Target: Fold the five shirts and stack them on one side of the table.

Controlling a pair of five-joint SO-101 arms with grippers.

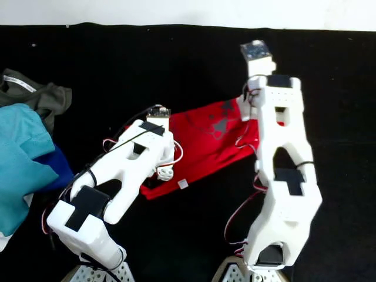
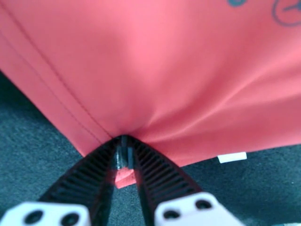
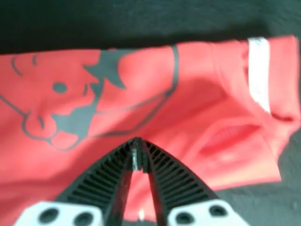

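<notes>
A red shirt (image 1: 200,147) with a dark cartoon print (image 3: 70,113) lies stretched across the middle of the black table (image 1: 176,59) between both arms. My left gripper (image 2: 123,150) is shut on the shirt's hem (image 2: 94,136), where the cloth puckers at the tips; from above the left gripper (image 1: 164,172) sits at the shirt's near left edge. My right gripper (image 3: 136,157) is shut above the red cloth just below the print, near the collar with its white label (image 3: 258,70). From above the right gripper (image 1: 248,103) is at the shirt's far right end.
A pile of other shirts lies at the table's left edge: teal (image 1: 20,158) on top, blue (image 1: 59,170) under it, grey-green (image 1: 35,94) behind. A small white tag (image 1: 183,184) hangs at the red shirt's near hem. Bare black cloth stretches to the right and back.
</notes>
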